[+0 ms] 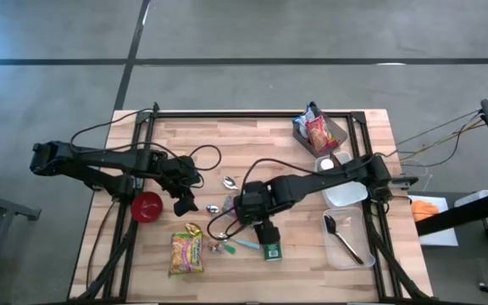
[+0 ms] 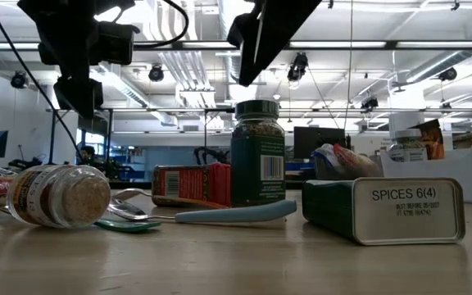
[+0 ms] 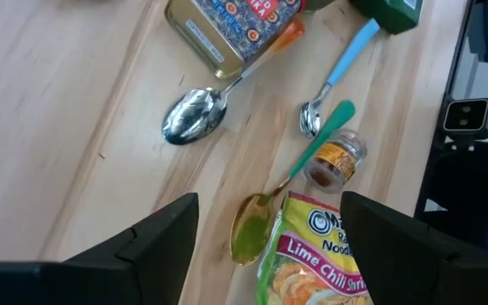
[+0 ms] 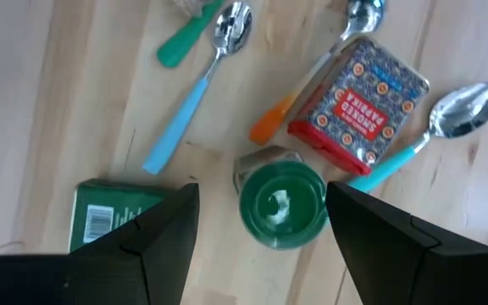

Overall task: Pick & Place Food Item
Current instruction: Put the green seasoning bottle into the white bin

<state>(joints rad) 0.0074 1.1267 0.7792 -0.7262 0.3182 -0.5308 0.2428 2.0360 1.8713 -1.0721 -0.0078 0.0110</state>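
Observation:
A green-lidded spice jar point(image 4: 282, 206) stands upright on the table, and my right gripper point(image 4: 261, 229) hangs open above it with a finger on either side, touching nothing. Next to the jar lie a red tin point(image 4: 361, 100) and a green tin point(image 4: 108, 219). A lime chili noodle packet point(image 3: 320, 258) lies flat near the table's front left, with a small spice jar point(image 3: 335, 158) on its side beside it. My left gripper point(image 3: 269, 246) is open above the packet's far end and a green spoon point(image 3: 257, 229). In the high view it point(image 1: 185, 202) sits right of a red bowl point(image 1: 146, 206).
Several spoons point(image 1: 229, 180) lie scattered mid-table, one with a blue handle point(image 2: 236, 215). A snack bag point(image 1: 316, 131) sits in a brown tray at the back right. White containers point(image 1: 346, 239), one holding a black spoon, stand at the right edge. Cables point(image 1: 206, 157) trail across the table.

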